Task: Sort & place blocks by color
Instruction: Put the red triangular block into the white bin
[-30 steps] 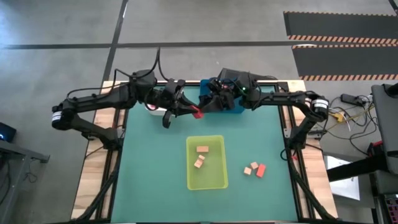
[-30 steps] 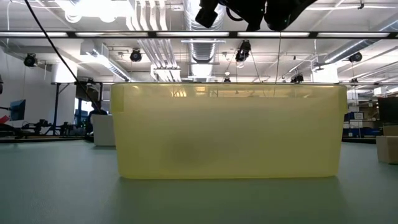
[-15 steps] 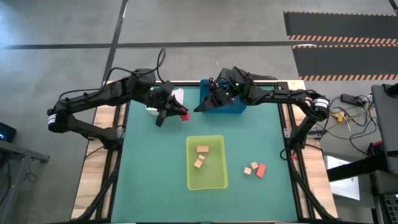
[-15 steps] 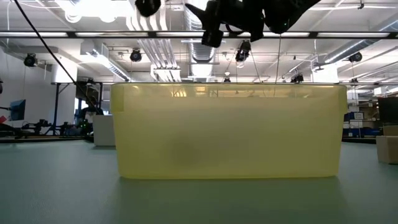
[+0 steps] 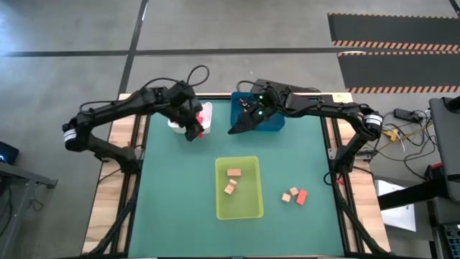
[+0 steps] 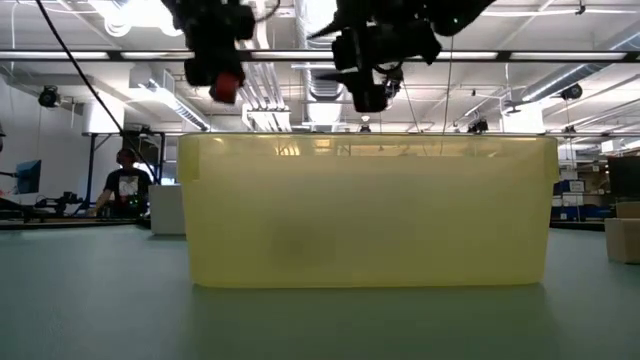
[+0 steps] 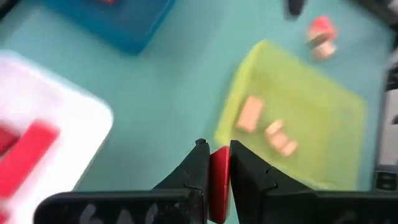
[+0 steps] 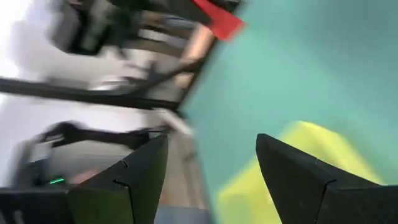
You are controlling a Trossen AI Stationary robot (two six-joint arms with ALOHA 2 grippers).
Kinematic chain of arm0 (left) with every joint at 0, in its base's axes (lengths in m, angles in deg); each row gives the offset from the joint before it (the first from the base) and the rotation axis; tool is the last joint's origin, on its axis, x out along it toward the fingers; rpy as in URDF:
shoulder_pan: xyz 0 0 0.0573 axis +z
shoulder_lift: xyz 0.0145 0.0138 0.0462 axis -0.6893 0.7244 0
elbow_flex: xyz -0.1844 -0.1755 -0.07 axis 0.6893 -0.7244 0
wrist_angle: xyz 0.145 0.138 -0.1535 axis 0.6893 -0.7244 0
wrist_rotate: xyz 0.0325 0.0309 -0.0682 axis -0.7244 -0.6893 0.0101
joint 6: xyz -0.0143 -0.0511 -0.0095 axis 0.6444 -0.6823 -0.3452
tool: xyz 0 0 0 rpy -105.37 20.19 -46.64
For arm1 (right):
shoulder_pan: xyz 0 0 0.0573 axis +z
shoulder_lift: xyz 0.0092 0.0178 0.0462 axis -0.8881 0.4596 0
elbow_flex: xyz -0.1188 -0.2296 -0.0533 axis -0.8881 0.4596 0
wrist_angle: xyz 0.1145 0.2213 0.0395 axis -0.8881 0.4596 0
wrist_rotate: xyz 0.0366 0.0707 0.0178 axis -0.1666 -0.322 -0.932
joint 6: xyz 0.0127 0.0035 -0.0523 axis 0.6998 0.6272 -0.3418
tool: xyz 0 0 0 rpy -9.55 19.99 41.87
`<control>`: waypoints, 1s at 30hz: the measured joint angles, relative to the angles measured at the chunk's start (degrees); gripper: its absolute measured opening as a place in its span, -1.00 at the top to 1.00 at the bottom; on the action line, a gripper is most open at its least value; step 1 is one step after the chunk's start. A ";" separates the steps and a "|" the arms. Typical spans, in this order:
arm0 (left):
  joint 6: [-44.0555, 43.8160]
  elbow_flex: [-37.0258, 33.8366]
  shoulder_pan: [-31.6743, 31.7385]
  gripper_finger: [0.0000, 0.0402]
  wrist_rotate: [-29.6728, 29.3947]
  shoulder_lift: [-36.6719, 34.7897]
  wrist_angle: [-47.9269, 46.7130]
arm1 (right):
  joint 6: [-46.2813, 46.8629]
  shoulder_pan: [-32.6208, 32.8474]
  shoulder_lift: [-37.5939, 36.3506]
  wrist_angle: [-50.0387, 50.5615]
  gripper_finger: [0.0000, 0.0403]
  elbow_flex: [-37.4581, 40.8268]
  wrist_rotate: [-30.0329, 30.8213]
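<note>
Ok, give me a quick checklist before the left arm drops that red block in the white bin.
1. Left claw shut on the red block: ok.
2. Block directly over the white bin: cannot tell; the claw sits at its edge.
3. Another red block already lies in that bin, colour matches: ok.
4. Right claw open, holding nothing: ok.
5. Right arm apart from the left, by the blue bin: ok.

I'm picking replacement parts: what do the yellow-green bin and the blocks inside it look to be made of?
The yellow-green bin looks like translucent plastic with a smooth, frosted finish: in the low view light glows through its wall. The blocks inside it look like pale unpainted wood, matte tan, though grain is too small to confirm.
</note>
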 joint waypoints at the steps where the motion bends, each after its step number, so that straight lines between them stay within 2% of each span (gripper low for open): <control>1: 0.00 0.00 0.80 0.88 -0.36 0.89 -1.08 | -2.49 0.14 0.00 5.32 -0.17 -1.48 2.27; 6: -0.01 0.02 4.96 0.86 -3.47 6.36 -2.43 | -13.21 1.06 0.00 28.61 -0.17 -8.40 14.48; 9: -1.63 0.47 7.64 0.87 -4.38 10.37 -2.46 | -16.11 1.42 0.00 35.32 -0.17 -11.45 18.81; 12: -3.95 1.43 10.24 0.87 -8.31 14.69 -2.09 | -17.19 1.74 -0.09 35.90 -0.17 -12.87 19.78; 16: -2.46 2.03 12.73 0.87 -16.10 19.10 2.06 | -17.34 1.86 -0.09 35.54 -0.17 -13.53 19.85; 22: -2.65 1.40 15.19 0.85 -16.84 22.38 12.29 | -17.30 2.04 -0.09 35.68 -0.17 -13.49 21.07; 30: -2.69 -0.55 15.31 0.84 -17.82 23.51 14.26 | -17.14 2.06 -0.09 35.67 -0.17 -13.45 21.32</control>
